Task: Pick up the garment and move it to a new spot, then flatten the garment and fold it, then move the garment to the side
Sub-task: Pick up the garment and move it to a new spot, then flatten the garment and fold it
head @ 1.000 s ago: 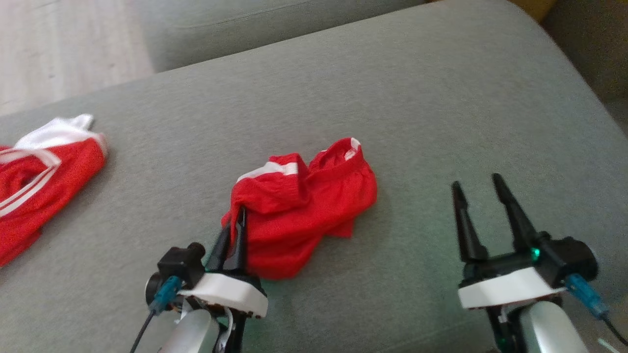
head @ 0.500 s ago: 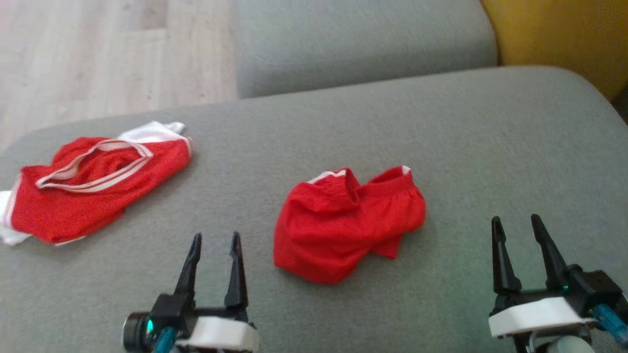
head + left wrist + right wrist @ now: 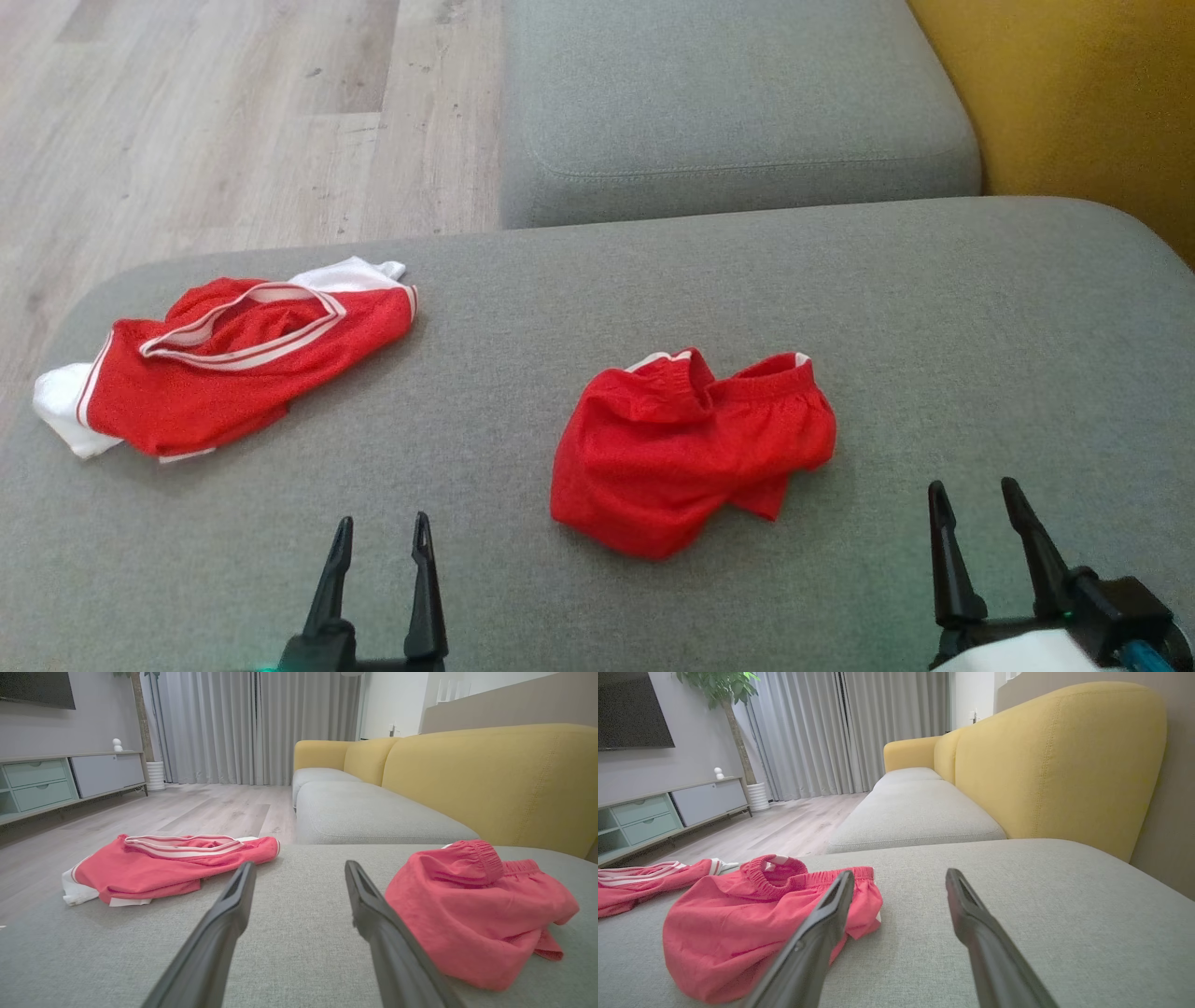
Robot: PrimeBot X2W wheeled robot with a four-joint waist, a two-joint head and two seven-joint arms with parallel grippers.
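A crumpled pair of red shorts (image 3: pixel 691 448) with an elastic waistband lies in the middle of the grey sofa cushion (image 3: pixel 980 327); the same shorts (image 3: pixel 472 905) fill the right of the left wrist view, and the shorts (image 3: pixel 752 914) show at the left of the right wrist view. My left gripper (image 3: pixel 383 527) stands open at the lower left, apart from the shorts and holding nothing. My right gripper (image 3: pixel 971 495) is open at the lower right, to the right of the shorts, empty too.
A second red garment with white stripes (image 3: pixel 233 359) lies at the cushion's far left edge, also seen as the striped garment (image 3: pixel 168 863). Another grey cushion (image 3: pixel 728 103) sits behind, with a yellow backrest (image 3: pixel 1074 103) at right. Wooden floor (image 3: pixel 205 121) lies beyond the left edge.
A second ago my left gripper was shut on the shorts' left side; it has let go, opened and drawn back. The camera has tilted, so the whole scene sits differently in the view.
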